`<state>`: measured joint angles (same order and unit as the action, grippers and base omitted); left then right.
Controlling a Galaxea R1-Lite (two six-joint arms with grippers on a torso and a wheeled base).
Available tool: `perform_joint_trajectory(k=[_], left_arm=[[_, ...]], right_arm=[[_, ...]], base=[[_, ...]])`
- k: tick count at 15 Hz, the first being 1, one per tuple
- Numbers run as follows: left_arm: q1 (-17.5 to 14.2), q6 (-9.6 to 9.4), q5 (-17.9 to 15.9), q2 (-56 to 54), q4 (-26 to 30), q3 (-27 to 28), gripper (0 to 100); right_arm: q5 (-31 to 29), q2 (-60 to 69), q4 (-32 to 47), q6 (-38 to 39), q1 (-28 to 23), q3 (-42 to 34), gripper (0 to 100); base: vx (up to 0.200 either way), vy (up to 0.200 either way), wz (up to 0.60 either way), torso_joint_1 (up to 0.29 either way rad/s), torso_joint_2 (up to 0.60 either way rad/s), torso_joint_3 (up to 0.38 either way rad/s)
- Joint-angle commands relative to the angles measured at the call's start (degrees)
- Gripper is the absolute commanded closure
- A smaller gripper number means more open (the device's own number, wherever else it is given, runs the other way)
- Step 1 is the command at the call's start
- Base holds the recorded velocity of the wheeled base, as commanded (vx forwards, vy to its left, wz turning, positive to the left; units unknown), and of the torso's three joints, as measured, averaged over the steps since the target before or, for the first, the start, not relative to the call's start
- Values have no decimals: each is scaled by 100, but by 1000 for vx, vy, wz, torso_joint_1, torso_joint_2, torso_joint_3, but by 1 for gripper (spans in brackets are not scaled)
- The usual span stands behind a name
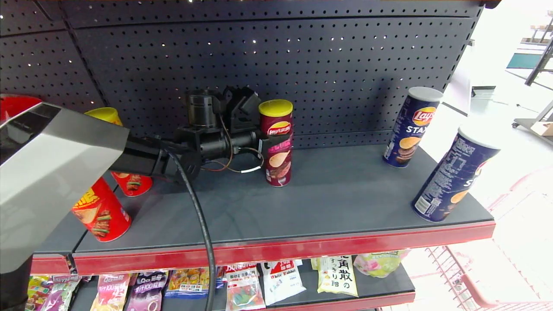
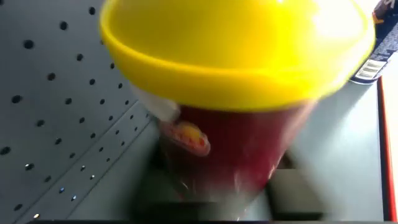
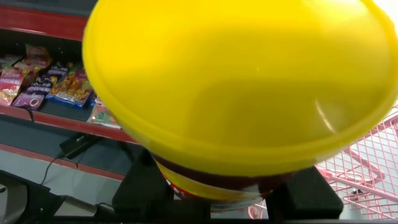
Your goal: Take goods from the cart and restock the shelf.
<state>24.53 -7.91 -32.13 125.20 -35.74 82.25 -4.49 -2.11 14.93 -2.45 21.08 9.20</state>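
A dark red chips can with a yellow lid stands upright mid-shelf on the grey shelf board, near the pegboard back. My left gripper reaches in from the left and is shut on its upper half; the left wrist view looks down on the same can. My right gripper is shut on a second yellow-lidded red can, held in the air with a lower shelf and the cart behind it.
Two blue cans stand at the shelf's right end, two red cans at its left. Snack bags fill the shelf below. The pink wire cart is at the lower right.
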Motion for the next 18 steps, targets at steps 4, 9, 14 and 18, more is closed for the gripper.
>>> perform_joint_trajectory(k=[4, 9, 14, 18], left_arm=[[-27, 0, 58, -584, 6, -781, 100], [-27, -17, -372, -1780, -20, -2284, 100], [-18, -44, -478, -1999, -20, -2503, 100], [61, -140, -522, -2026, 103, -2538, 100]], right_arm=[[0, -9, 1, -1, 2, -41, 100], [9, -9, 1, -1, 2, -59, 100], [18, -18, 1, -1, 10, -68, 100], [9, -9, 1, -1, 2, -68, 100]], base=[[0, 0, 0, 0, 0, 0], [0, 0, 0, 0, 0, 0], [0, 0, 0, 0, 0, 0], [0, 0, 0, 0, 0, 0]])
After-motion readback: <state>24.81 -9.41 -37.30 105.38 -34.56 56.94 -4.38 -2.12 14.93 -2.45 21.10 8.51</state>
